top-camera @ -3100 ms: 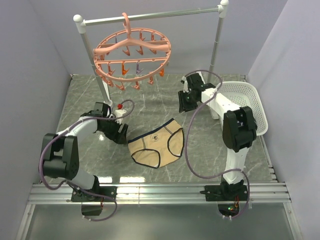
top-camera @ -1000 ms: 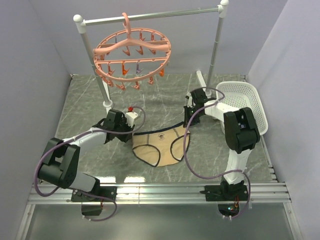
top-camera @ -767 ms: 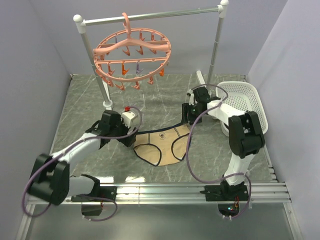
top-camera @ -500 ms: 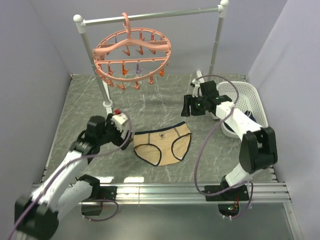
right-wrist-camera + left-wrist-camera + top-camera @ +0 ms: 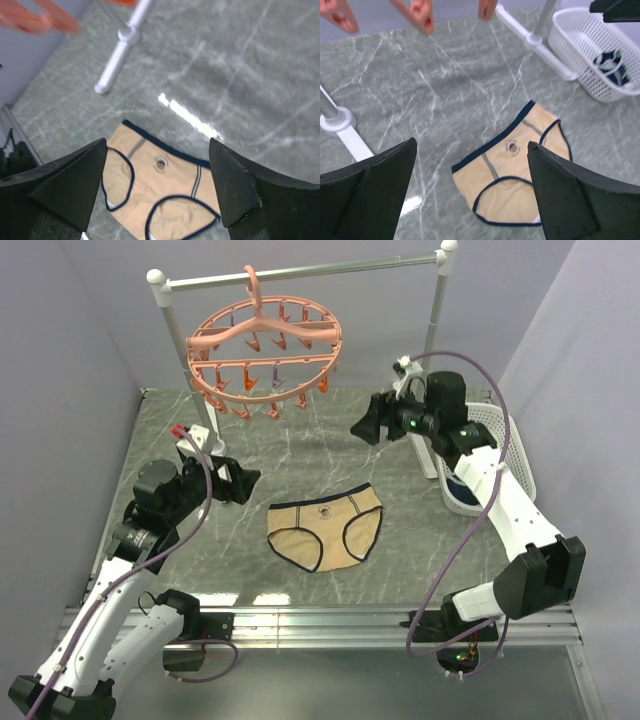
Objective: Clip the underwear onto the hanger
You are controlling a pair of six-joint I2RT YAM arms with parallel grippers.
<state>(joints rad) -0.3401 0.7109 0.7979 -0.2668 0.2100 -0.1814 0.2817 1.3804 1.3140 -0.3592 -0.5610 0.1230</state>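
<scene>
Left gripper (image 5: 240, 483): wide open, nothing in it. On my wrist feed both fingers frame bare table and the briefs below.

Right gripper (image 5: 362, 425): same deal, jaws spread wide and empty, looking down at the fabric from up high.

Underwear (image 5: 325, 533): lying flat on the marble table (image 5: 300, 440), centre of the overhead frame, waistband toward the top of the picture. Neither gripper is touching it; both sit well apart from it.

How it'll handle: I reckon light, soft and floppy. It'll sag and fold the second it leaves the table, and a thin single layer could slip out of a lazy pinch.

Where I'd grab: the navy waistband, one corner per gripper. The trim looks thicker, so better bite, and it keeps that edge stretched for a clip.

Left arm pose: raised off the table at left of the frame, wrist pointing right toward the briefs.

Right arm pose: stretched up high at upper right, wrist angled down and left.

Hanger (image 5: 262, 335): pink ring hanging from the silver rack (image 5: 300, 272) at upper left, clips (image 5: 420, 11) dangling underneath, none holding anything.

Basket (image 5: 500, 430): white, right side, with another dark-trimmed piece inside.

Progress: my guess is the pickup hasn't started.
</scene>
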